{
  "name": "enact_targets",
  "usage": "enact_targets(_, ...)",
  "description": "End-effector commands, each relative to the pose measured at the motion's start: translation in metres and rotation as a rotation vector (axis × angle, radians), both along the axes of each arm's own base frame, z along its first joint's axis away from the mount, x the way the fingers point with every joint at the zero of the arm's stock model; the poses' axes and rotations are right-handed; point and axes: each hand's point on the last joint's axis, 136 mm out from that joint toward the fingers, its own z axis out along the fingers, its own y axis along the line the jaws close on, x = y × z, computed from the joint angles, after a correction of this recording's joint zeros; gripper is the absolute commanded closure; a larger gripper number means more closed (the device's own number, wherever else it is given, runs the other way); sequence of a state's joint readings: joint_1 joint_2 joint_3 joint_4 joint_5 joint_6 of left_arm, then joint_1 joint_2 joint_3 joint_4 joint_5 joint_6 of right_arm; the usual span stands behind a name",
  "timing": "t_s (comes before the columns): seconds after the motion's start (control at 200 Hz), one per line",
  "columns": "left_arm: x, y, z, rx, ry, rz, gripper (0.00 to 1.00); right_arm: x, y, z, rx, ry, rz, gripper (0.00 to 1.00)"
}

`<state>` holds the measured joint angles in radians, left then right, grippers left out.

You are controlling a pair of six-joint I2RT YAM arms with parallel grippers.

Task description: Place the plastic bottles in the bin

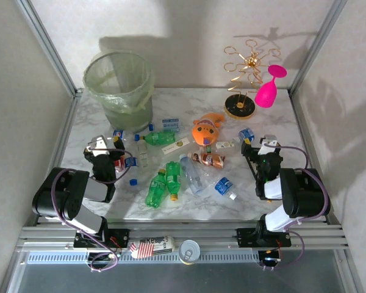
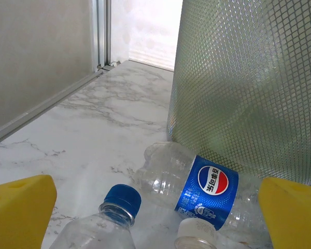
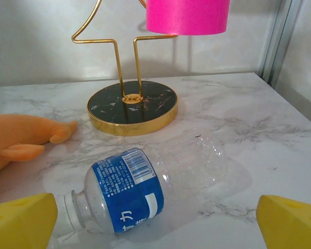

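Both claws gape wide, empty: left claw (image 2: 155, 220) faces a ribbed clear bottle (image 2: 197, 181) lying just beside the diamond-textured bin (image 2: 249, 78); right claw (image 3: 155, 223) faces a crinkled blue-labelled bottle (image 3: 160, 181) on the marble worktop (image 3: 249, 129).

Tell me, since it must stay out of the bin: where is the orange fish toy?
In the top view the orange fish toy lies right of centre on the table, left of the gold wire stand and behind a brown-labelled bottle.

My left arm (image 1: 67, 198) and right arm (image 1: 296, 195) are bulky black with pale grey sections and looping purple cables (image 1: 305, 160), bolted to a silver rail (image 1: 183, 235), and my fingers (image 2: 20, 210) are bright yellow wedges.
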<state>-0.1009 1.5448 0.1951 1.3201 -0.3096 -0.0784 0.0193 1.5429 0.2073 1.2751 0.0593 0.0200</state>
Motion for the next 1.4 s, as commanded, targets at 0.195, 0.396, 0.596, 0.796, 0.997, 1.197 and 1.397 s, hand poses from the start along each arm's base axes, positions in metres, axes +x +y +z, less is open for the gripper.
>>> enact_targets(0.195,0.0023,0.0022,0.0082,-0.011,-0.034,0.009,0.01,0.0027,-0.0042,0.0074,0.002,-0.029,-0.023,0.01)
enact_targets(0.396,0.0024,0.0022,0.0085,-0.011,-0.035,0.009,0.01,0.0027,-0.0041,0.0075,0.002,-0.03,-0.024,0.01)
enact_targets(0.596,0.0024,0.0018,0.0086,-0.011,-0.035,0.008,0.01,0.0027,-0.0041,0.0075,0.002,-0.029,-0.024,0.01)
enact_targets(0.796,0.0026,0.0019,0.0083,-0.014,-0.035,0.005,0.01,0.0027,-0.0044,0.0066,0.004,-0.026,-0.023,0.01)
enact_targets(0.997,0.0039,0.0016,0.0076,-0.017,-0.032,-0.004,0.01,0.003,-0.0038,0.007,0.004,-0.027,-0.02,0.01)
enact_targets(1.197,0.0031,0.0019,0.0078,-0.016,-0.033,-0.003,0.01,0.0027,-0.0044,0.0072,0.004,-0.028,-0.023,0.01)
enact_targets(1.397,0.0021,0.0035,0.0108,-0.013,-0.041,0.014,0.02,0.0003,-0.0051,0.0125,0.0,-0.043,-0.031,0.01)
